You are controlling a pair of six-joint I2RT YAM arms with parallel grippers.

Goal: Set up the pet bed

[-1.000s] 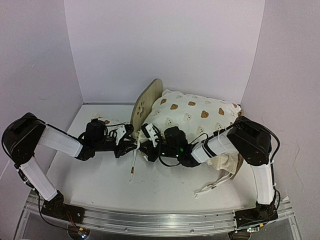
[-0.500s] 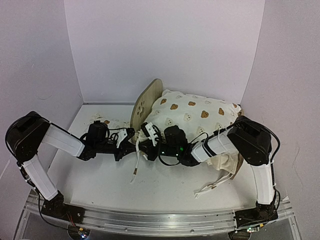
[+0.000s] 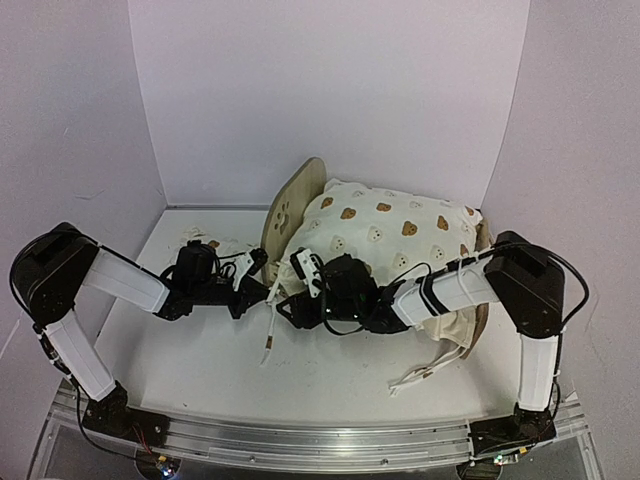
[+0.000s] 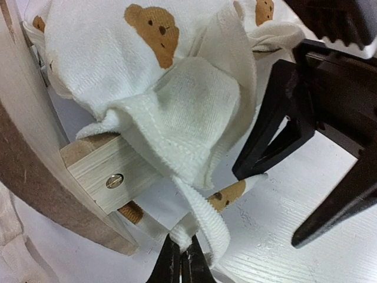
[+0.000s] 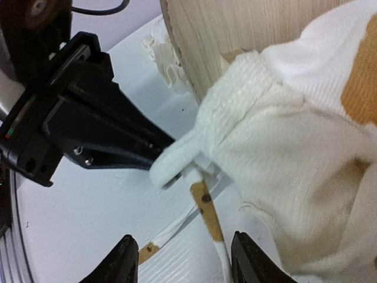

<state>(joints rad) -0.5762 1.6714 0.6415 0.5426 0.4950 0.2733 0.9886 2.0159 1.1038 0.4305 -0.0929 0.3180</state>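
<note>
One pet bed [image 3: 297,205], rear-centre of table [image 3: 330,370]. One bear-print cushion [image 3: 390,225] heaped over it, hiding the base. Two ties seen: left gripper [image 4: 181,253] pinches one tie [image 4: 206,218], right gripper [image 5: 185,259] spread wide beside it. Second tie [image 3: 420,375] lies loose, front right.

The top external camera looked down from above and behind the arm bases, faced the far wall, and covered the whole table [image 3: 200,370]. The left wrist camera sat close and faced right, past the left gripper [image 4: 181,254], at the cushion [image 4: 106,65]. The right wrist camera sat close and faced left, past the right gripper [image 5: 184,247]. All three views shared the headboard [image 3: 290,205] and the tie [image 4: 203,221].
</note>
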